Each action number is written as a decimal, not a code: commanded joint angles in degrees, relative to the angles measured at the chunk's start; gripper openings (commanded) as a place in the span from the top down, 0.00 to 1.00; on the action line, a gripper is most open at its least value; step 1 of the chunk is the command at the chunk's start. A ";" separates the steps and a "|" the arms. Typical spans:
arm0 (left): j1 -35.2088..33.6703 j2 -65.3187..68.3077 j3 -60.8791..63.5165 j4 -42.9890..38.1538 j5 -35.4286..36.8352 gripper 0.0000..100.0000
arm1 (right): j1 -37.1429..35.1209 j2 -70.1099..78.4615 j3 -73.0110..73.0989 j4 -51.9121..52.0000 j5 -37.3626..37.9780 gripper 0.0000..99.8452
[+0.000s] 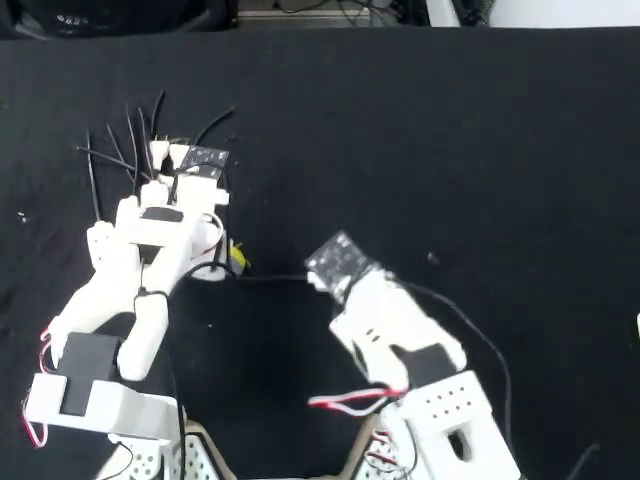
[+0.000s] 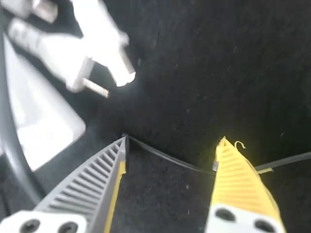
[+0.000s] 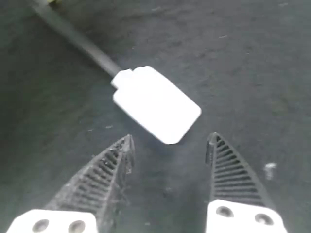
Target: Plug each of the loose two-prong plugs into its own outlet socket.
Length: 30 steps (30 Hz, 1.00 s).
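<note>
**Left arm.** The left gripper (image 2: 170, 143) stood wide open over the black table (image 1: 500, 150) with nothing held. One finger was grey (image 2: 92, 179), the other yellow (image 2: 238, 177). A thin black cable (image 2: 160, 156) lay on the cloth across the gap, passing close by both fingertips. Beside the grey finger sat a white block (image 2: 39, 126); whether it had sockets could not be told. Farther out lay a white two-prong plug (image 2: 92, 46) on its side, metal prongs bare and not in any socket.

**Right arm.** The right gripper (image 3: 170, 138) was also spread wide and empty. Just beyond its fingertips, in line with the gap, a flat white plug body (image 3: 155, 104) lay on the cloth, touching neither finger. Its prongs could not be seen. A thick dark cord (image 3: 73, 34) led away from its far end.

**Far side.** In the high view, a cluster of thin black strands (image 1: 125, 150) lay beyond the left arm (image 1: 120, 290).
</note>
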 commanded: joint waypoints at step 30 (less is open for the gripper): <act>-22.11 -14.68 -31.78 33.85 -9.93 0.71 | 3.96 20.70 -12.97 -12.13 -20.31 0.77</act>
